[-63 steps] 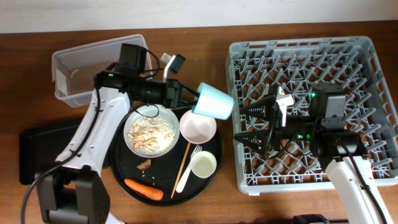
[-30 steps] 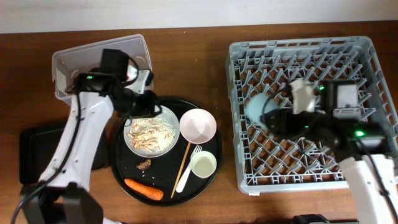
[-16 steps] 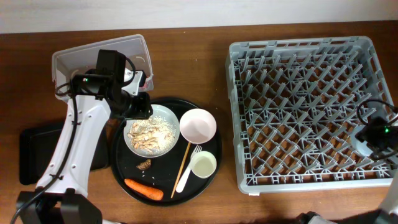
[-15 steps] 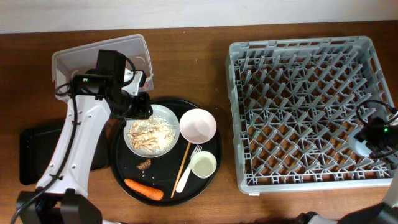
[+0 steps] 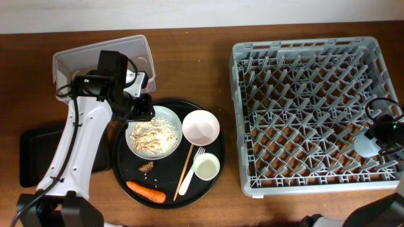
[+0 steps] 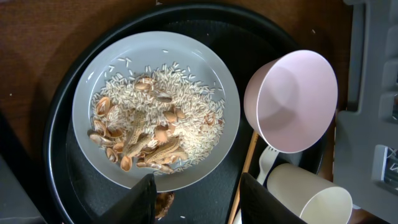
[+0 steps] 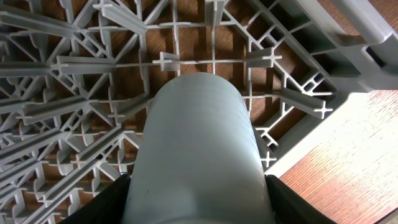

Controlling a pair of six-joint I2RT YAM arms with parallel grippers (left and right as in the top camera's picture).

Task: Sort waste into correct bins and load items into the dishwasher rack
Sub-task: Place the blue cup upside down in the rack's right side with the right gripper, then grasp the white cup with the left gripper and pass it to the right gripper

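Note:
My right gripper is shut on the pale blue cup, held over the front right corner of the grey dishwasher rack; the cup shows at the rack's right edge. My left gripper is open and empty above the white plate of rice-and-peanut-shell scraps; overhead it is at the plate's far left edge. The pink bowl, small white cup, white fork, brown bit and carrot lie on the round black tray.
The clear tub stands at the back left. The flat black tray lies at the front left, partly under my left arm. A wooden chopstick lies on the round tray beside the fork.
My right arm took the blue cup from my left gripper, carried it across the rack to the front right corner and has nearly stopped. My left arm withdrew over the plate and stays still.

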